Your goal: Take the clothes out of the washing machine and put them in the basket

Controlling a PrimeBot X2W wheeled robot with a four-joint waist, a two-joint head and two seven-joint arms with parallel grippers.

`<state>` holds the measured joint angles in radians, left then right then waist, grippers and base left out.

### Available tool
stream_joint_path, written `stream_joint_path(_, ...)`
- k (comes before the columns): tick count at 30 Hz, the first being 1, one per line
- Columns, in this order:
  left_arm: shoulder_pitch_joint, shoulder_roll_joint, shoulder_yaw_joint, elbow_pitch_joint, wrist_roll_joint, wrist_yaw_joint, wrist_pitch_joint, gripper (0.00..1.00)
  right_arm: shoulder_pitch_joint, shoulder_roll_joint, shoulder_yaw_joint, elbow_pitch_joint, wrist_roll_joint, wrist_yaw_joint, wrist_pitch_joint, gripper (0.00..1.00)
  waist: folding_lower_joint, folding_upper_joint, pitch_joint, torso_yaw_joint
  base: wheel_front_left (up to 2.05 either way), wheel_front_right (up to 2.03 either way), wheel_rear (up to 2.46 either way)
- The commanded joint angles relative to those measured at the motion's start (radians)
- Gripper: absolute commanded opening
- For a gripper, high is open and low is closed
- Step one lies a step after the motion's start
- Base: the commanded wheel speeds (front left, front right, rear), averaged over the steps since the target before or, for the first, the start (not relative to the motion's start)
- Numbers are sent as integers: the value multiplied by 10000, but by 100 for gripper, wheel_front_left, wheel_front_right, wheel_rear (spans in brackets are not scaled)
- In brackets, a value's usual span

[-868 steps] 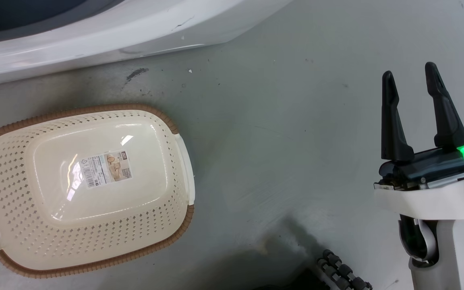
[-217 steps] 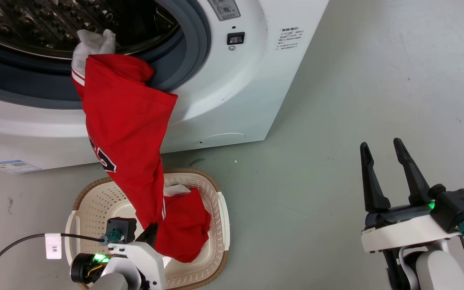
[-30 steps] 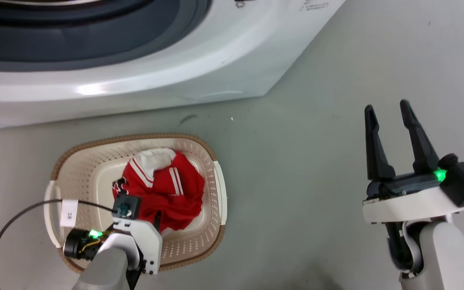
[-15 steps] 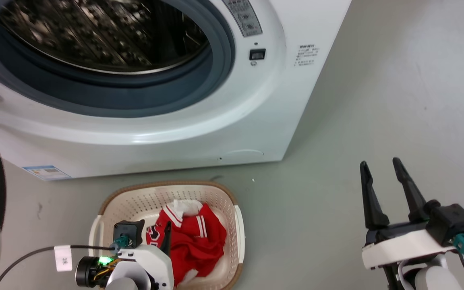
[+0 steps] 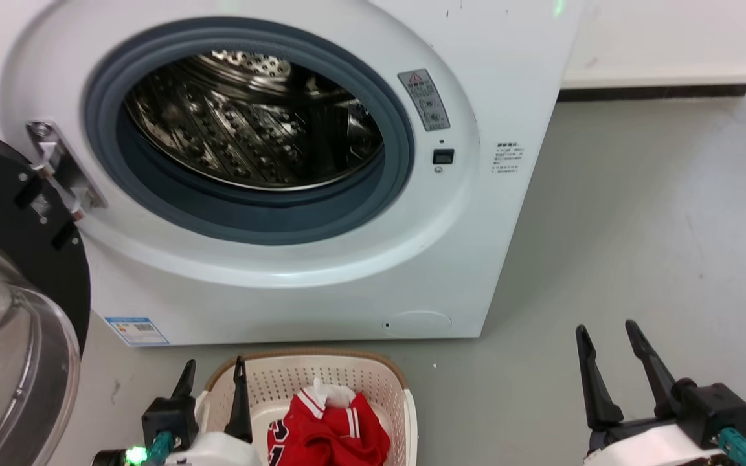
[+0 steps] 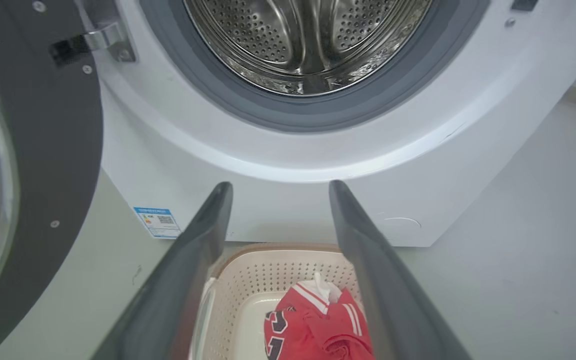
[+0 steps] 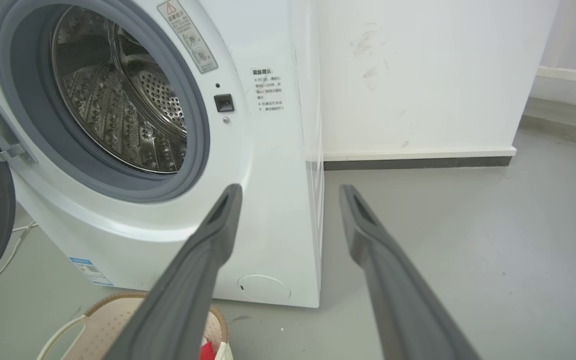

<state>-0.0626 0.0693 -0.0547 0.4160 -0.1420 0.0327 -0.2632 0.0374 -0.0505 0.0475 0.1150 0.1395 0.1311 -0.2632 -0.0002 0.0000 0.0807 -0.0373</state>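
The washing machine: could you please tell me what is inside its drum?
The drum shows bare perforated steel with nothing lying in it. Its lower front is hidden behind the grey seal.

I see grey floor, lightly scuffed, with small specks. On it stands the washing machine, next to a white wall. The basket sits on the floor just in front of the machine's base.

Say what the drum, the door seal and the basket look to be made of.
Drum: likely stainless steel, polished; it gleams with mirror-like reflections and has punched holes. Door seal: probably rubber, matt grey, no glare. Basket: seemingly moulded plastic, cream, slightly glossy, with regular perforations; its brown rim looks woven but may be moulded too.
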Motion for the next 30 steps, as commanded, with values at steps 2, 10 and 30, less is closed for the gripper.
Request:
stream_joint_path(2, 508, -57, 106, -656, 284, 125, -21, 100, 304, 8, -70, 35, -57, -7, -23, 100, 2, 0, -501, 198, 0, 0, 0)
stream_joint_path(10, 1369, -154, 281, -2714, 791, 446, -22, 100, 529, 9, -148, -122, -106, -7, -23, 100, 2, 0, -849, 270, 0, 0, 0)
stream_joint_path(30, 1963, -198, 324, -3889, 822, 537, -22, 100, 879, 9, -137, -1418, 146, -7, -22, 100, 2, 0, -1120, 170, 0, 0, 0)
